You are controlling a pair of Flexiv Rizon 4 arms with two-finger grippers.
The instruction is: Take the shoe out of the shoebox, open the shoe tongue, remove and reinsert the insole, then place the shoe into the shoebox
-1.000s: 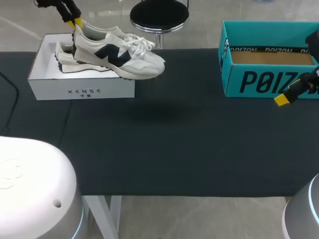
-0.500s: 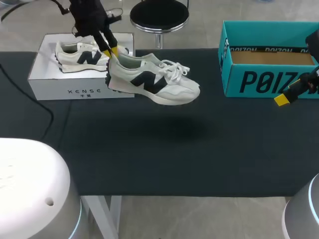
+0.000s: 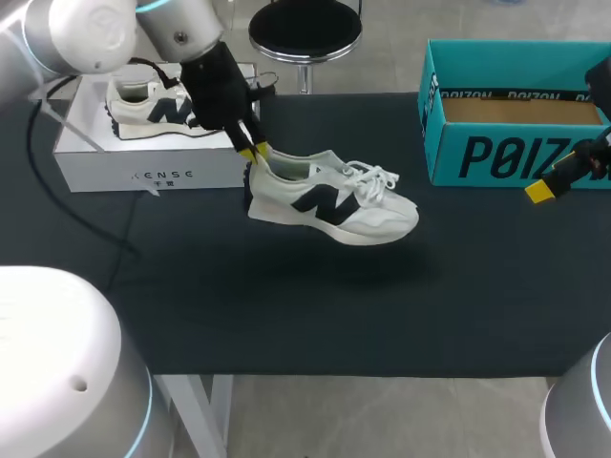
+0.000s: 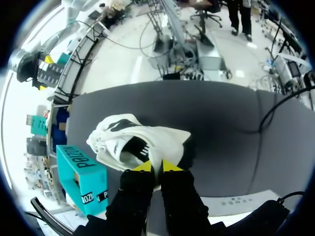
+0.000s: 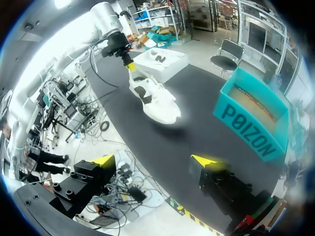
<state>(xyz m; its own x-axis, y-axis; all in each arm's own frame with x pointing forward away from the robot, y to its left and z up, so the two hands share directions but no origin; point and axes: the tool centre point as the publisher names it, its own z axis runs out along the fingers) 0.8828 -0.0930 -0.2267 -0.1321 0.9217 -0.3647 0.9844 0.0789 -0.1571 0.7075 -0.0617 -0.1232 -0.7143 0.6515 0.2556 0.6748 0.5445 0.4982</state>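
My left gripper (image 3: pixel 254 153) is shut on the heel collar of a white sneaker with a black side mark (image 3: pixel 329 199), which hangs just above the dark table, toe to the right. In the left wrist view the sneaker (image 4: pixel 135 145) hangs ahead of the gripper (image 4: pixel 157 167), heel pinched between the yellow tips. A second matching sneaker (image 3: pixel 153 107) lies in the white shoebox (image 3: pixel 153 172) at the back left. My right gripper (image 5: pixel 155 160) stands open at the table's right edge, near the teal box (image 3: pixel 506 143); from there the held sneaker (image 5: pixel 155 101) shows far ahead.
A teal cardboard box (image 5: pixel 253 118) stands open at the back right with a brown insert inside. The white shoebox (image 5: pixel 160 61) sits behind the left arm. Dark cloth (image 3: pixel 305 305) covers the table from the back to the front edge.
My left arm has carried the sneaker out of the white shoebox, rightward and toward the front, lowering it close to the table's middle. The right arm has not moved.
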